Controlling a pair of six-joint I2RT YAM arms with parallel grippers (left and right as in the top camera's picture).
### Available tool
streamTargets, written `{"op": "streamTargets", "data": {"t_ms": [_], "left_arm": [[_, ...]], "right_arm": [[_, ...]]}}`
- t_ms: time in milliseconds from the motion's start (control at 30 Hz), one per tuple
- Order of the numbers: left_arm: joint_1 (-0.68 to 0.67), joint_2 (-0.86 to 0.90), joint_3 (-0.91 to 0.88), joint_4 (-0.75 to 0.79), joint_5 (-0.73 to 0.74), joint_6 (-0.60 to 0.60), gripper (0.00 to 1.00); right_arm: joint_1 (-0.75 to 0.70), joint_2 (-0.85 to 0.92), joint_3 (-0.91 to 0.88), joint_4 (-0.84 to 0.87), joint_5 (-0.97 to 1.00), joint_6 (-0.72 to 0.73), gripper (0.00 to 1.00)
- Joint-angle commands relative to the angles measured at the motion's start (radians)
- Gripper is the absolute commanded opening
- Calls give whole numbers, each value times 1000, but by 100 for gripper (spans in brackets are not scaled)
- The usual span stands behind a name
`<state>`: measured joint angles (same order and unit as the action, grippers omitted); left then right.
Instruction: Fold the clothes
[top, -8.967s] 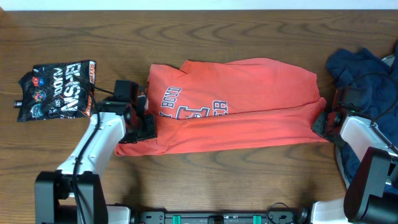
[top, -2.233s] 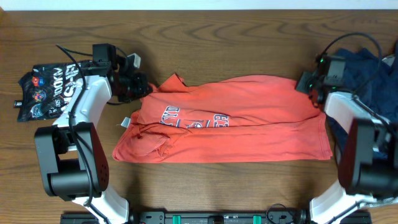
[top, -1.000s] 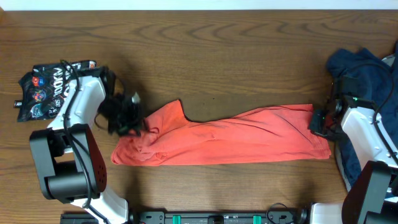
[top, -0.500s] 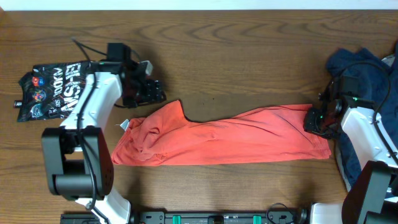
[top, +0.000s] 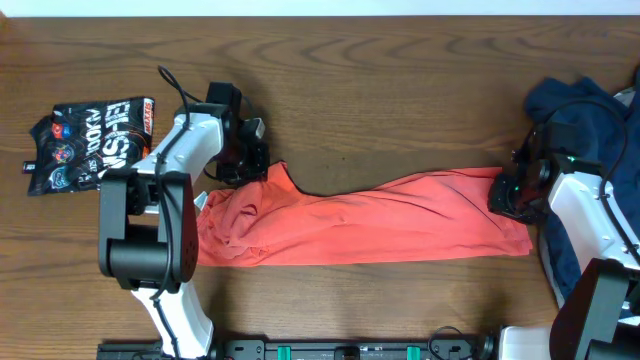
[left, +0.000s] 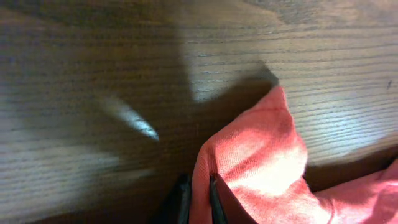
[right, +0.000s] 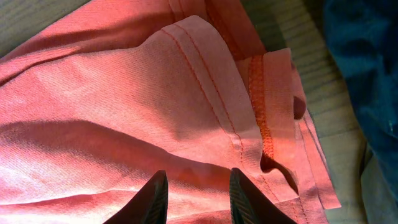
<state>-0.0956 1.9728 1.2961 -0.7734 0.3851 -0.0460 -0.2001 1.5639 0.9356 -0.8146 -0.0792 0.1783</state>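
While left fingers (left: 181, 200) pinch T-shirt (top: 370, 220), right fingers (right: 155, 196) stand parted over it.

white arm shells (top: 580, 215), black joints (top: 135, 250), thin black cables (top: 170, 78), dark fingers (left: 182, 202)

Left wrist view blurred, hard shadows beside the brightly lit T-shirt (left: 270, 155).

Left wrist cam is pretty smeared, but the worktop (left: 93, 93) grain still shows as lines. The left pincer (left: 198, 196) gets chopped by the bottom edge, just two dark tips poking in. Same deal with the right pincer (right: 199, 193). Dark blue cloth (top: 585, 105) runs off the right edge. Small print on the snack bag (top: 90, 140) is too tiny to read.
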Motion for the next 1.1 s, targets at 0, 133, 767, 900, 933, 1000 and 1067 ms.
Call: {"op": "streamTargets", "data": {"t_ms": [0, 133, 767, 900, 933, 1000, 1067], "left_arm": [[7, -79, 32, 3, -5, 3, 12], [12, -173, 56, 25, -5, 3, 12], [11, -117, 8, -26, 22, 3, 47], [11, -45, -5, -39, 22, 3, 38], [11, -33, -6, -48, 23, 3, 27], [11, -24, -6, -66, 31, 3, 12], [11, -29, -3, -66, 33, 3, 6]], "right_arm": [[-2, 5, -1, 1, -7, -8, 32], [-2, 5, -1, 8, -7, -8, 32], [-2, 5, -1, 7, -8, -8, 34], [-2, 5, -1, 7, -7, -8, 34], [-2, 5, -1, 7, -7, -8, 34], [-2, 5, -1, 7, -7, -8, 34], [-2, 5, -1, 8, -7, -8, 34]]}}
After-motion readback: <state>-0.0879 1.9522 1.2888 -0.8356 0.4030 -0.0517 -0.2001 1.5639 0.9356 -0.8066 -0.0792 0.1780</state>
